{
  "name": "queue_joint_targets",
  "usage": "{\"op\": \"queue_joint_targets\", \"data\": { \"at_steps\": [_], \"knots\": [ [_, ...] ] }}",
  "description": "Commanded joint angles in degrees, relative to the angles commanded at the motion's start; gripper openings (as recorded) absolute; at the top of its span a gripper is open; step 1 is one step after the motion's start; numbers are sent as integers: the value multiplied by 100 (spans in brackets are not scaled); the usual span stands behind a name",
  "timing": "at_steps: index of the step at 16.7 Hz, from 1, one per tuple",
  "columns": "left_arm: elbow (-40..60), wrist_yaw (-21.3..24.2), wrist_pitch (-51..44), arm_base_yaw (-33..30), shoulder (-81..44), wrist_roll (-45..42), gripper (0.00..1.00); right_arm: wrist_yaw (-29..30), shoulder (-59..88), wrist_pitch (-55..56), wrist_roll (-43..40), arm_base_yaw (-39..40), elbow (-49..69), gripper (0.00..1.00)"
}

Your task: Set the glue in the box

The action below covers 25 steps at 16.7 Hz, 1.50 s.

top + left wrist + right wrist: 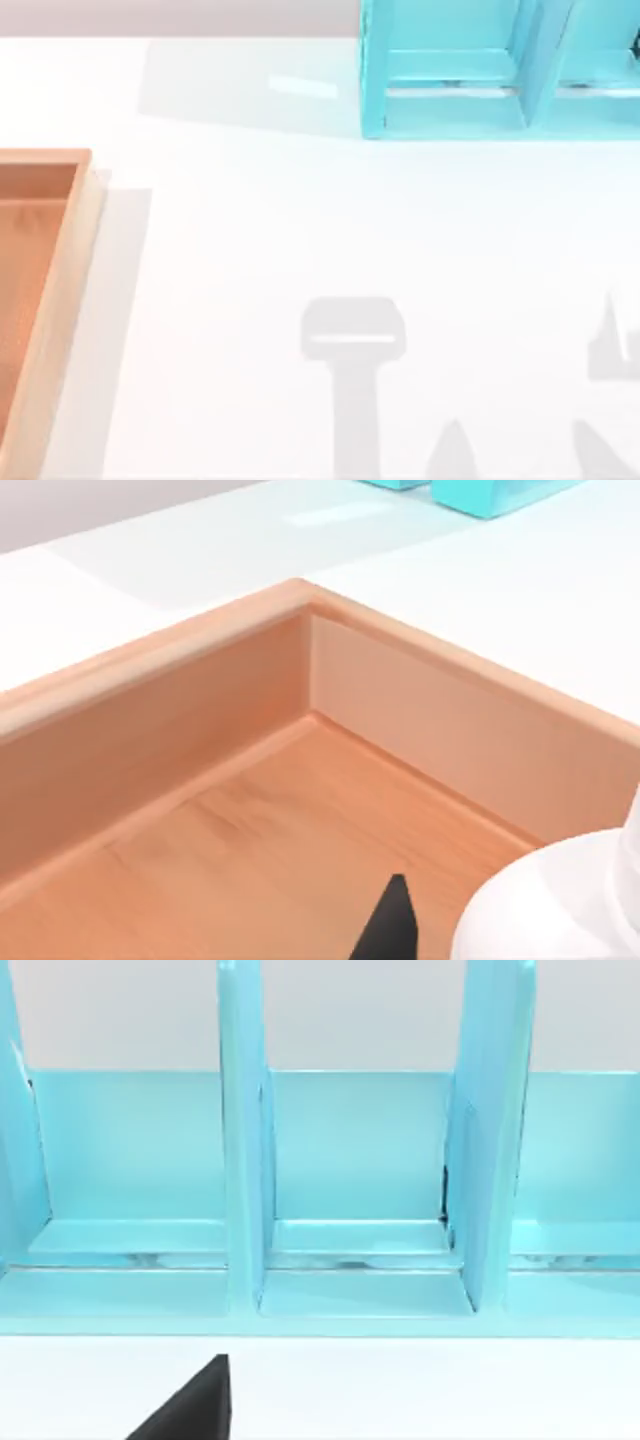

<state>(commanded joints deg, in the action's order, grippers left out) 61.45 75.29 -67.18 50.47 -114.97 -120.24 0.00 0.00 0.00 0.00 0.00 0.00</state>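
Currently, left wrist view looks down into one corner of the box (pixel 250 820), with bare wood floor below and two rim walls meeting. A white rounded shape (pixel 560 900) sits at the frame edge, over the box interior; probably the glue bottle's body, but no cap or label shows, so not certain. One dark fingertip (pixel 392 925) of the left end effector juts in beside it. Cannot tell how far that end effector is open, or whether it has hold of the white shape.

Judged progress: late stage. If that is the glue, it is above or inside the box and only the release and retreat remain. Not confirmed as resting on the floor.

Top view: box (pixel 60 300) at the worktop's left edge, turquoise shelf unit (pixel 480 70) at far right.

Right end effector: one dark fingertip (pixel 190 1410), facing the shelf unit (pixel 350 1180); opening cannot be told.

Count: one box, one shelf unit, one possible glue bottle.
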Motion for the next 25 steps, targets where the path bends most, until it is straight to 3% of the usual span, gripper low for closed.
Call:
{"op": "queue_joint_targets", "data": {
  "at_steps": [8,15,25],
  "knots": [
    [-689,225,3100,-509,308,2545,0,0,0,0,0,0,0,100],
    [-923,310,3543,-690,397,2981,0,0,0,0,0,0,0,100],
    [-923,310,3543,-690,397,2981,75,0,0,0,0,0,0,100]
  ]
}}
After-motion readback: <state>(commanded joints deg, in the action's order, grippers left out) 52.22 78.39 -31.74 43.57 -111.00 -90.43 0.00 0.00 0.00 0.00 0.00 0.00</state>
